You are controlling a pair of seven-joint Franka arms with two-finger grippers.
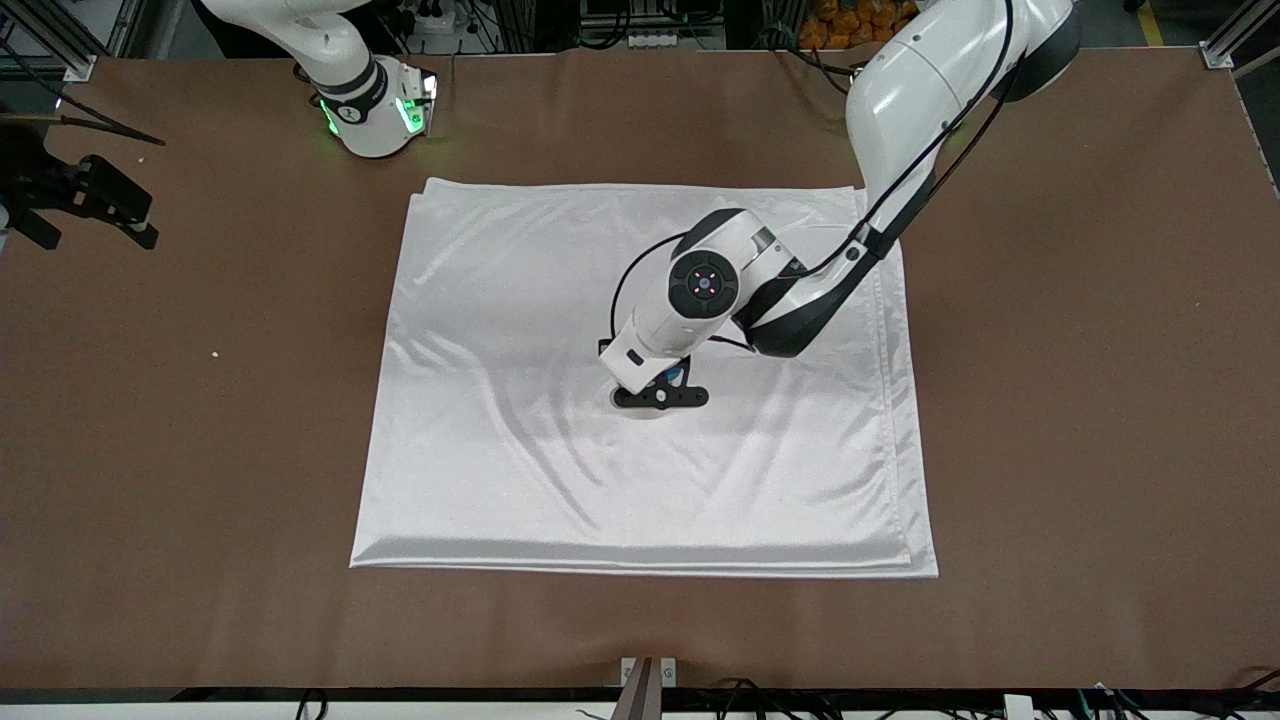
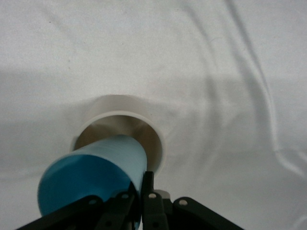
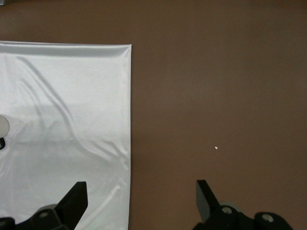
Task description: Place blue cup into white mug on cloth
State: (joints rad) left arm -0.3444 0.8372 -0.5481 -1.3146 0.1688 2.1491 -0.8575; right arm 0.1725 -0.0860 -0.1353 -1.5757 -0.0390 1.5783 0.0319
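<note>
— Where do we find the blue cup (image 2: 93,179)?
— Centre frame, pinched in our left gripper (image 2: 139,201), tilted into the white mug (image 2: 156,139) on the cloth (image 1: 520,300).
— And our right gripper (image 3: 141,199)?
— Spread wide, waiting.

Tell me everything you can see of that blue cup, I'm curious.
The blue cup is small, light blue, smooth and matte, with no handle and a slight taper. The left pincer grips its rim. It hangs tilted, its lower end reaching into the mouth of the white mug, which stands on the cloth. Whether it touches the mug's inside cannot be told. From the front camera only a sliver of blue shows beneath the pincer. The right pincer waits open.
</note>
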